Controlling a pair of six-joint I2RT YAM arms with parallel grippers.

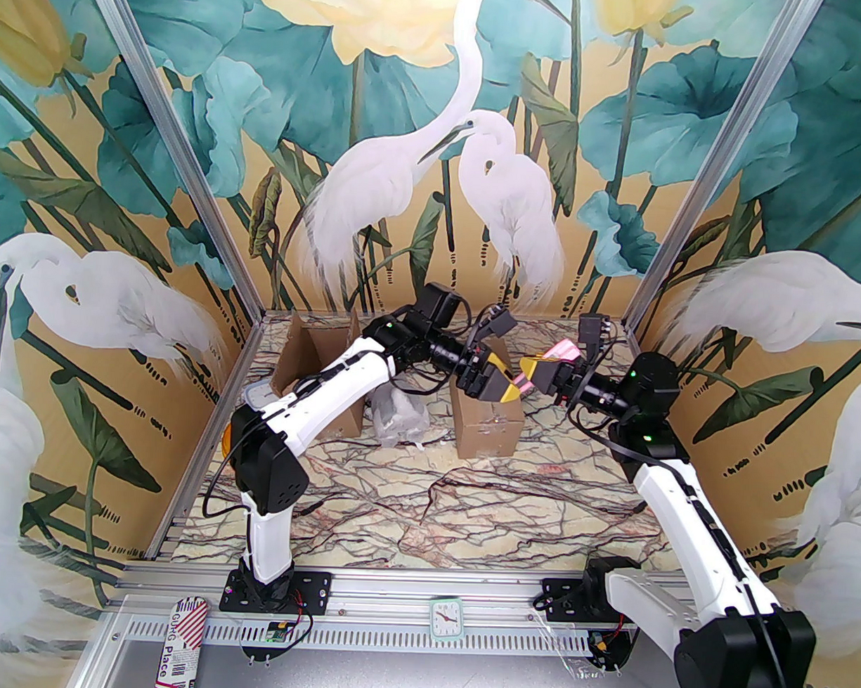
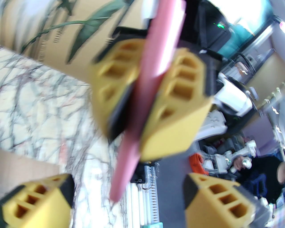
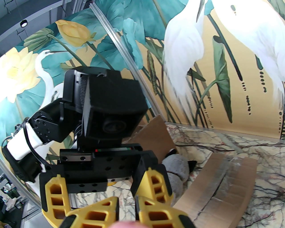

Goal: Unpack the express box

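A brown express box (image 1: 487,429) stands mid-table, and its flap (image 3: 222,184) shows in the right wrist view. Just above it my right gripper (image 1: 528,376) is shut on a long, narrow pink tool (image 1: 562,351). The left wrist view looks straight at that right gripper (image 2: 142,124), whose yellow fingers (image 2: 178,106) clamp the pink tool (image 2: 155,44). My left gripper (image 1: 503,387) faces it, open, with the tool's lower end hanging between its spread fingers (image 2: 37,200) without touching. Seen from the right wrist, the left gripper (image 3: 104,200) is open in front of my shut right gripper (image 3: 127,213).
A second, opened cardboard box (image 1: 310,359) sits at the back left under the left arm. A plastic-wrapped grey item (image 1: 396,419) lies between the two boxes, and it is the grey bundle (image 3: 178,164) in the right wrist view. A marbled tabletop (image 1: 467,505) stretches toward the arm bases.
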